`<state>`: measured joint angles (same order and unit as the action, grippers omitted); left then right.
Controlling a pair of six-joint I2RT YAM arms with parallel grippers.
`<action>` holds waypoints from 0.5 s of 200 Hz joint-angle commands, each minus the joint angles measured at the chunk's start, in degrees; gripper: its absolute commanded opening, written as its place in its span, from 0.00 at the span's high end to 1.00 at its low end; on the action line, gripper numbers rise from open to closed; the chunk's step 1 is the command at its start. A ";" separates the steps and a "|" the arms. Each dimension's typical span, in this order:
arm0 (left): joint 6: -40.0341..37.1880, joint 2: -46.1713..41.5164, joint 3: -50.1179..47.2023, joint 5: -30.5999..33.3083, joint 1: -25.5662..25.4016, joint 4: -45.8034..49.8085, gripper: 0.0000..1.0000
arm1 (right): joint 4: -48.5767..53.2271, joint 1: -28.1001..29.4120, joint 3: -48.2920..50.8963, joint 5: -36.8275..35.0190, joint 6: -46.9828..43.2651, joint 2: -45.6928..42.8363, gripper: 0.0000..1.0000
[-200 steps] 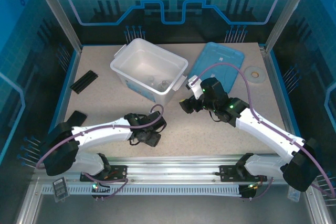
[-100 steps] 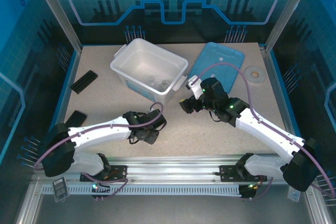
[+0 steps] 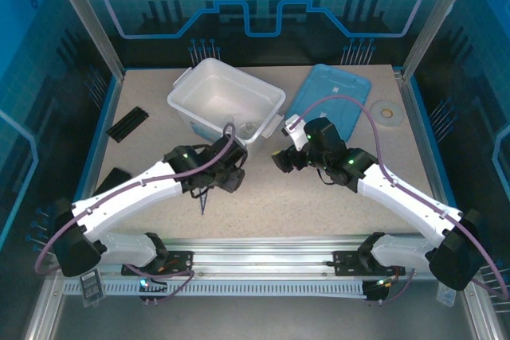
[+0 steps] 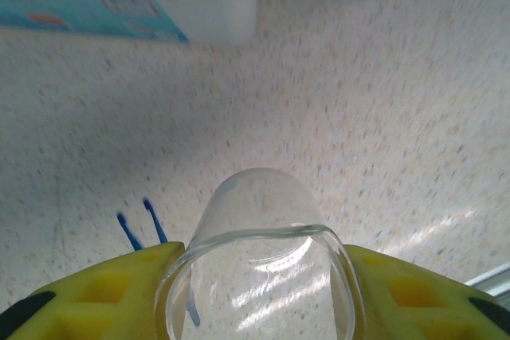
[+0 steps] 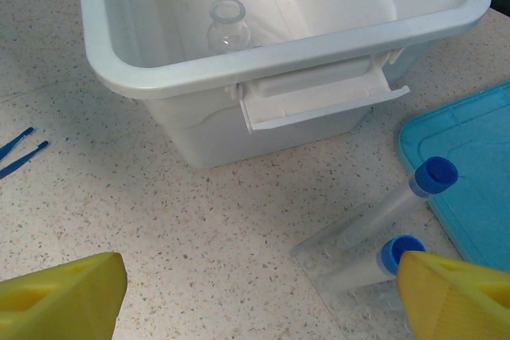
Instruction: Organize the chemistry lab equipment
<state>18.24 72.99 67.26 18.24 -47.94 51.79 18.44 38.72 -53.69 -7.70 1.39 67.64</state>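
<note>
Beaker, clear glass: gripped near its mouth by the half-closed left end effector and held above the desk, with the bin at its 12 o'clock. Step in hand was judged the carry to the bin, and the next move called for a short advance over the near wall and a low release clear of the flask. Right end effector: wide open, empty, with tubes at its 2 o'clock and tweezers at 10 o'clock.

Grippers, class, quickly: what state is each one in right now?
Left gripper: closed on a clear glass beaker.
Right gripper: open, holding nothing.
</note>
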 commanded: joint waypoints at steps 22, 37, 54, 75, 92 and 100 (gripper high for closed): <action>-8.09 2.42 12.72 0.81 6.77 2.03 0.66 | -2.60 0.56 -0.75 2.55 -0.07 -0.01 0.11; -10.23 4.86 16.60 0.52 8.97 1.32 0.66 | -2.88 0.57 -0.88 2.63 0.03 0.37 0.11; -12.31 7.95 20.42 -0.15 11.33 0.29 0.66 | -3.13 0.56 -1.06 2.87 -0.23 0.47 0.11; -14.20 11.90 24.50 -1.77 14.53 -1.23 0.66 | -3.27 0.57 -1.50 3.28 -0.39 0.48 0.11; -15.44 15.46 27.47 -2.59 17.38 -1.91 0.66 | -4.07 0.57 -1.25 3.83 -0.42 0.07 0.11; -16.13 17.01 28.52 -2.82 18.62 -2.53 0.66 | -4.45 0.54 -1.12 4.16 -0.33 -0.12 0.11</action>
<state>6.04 86.04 91.66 17.02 -32.64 51.00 16.16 38.72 -53.69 -5.28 1.41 67.79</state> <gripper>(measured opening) 0.465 0.891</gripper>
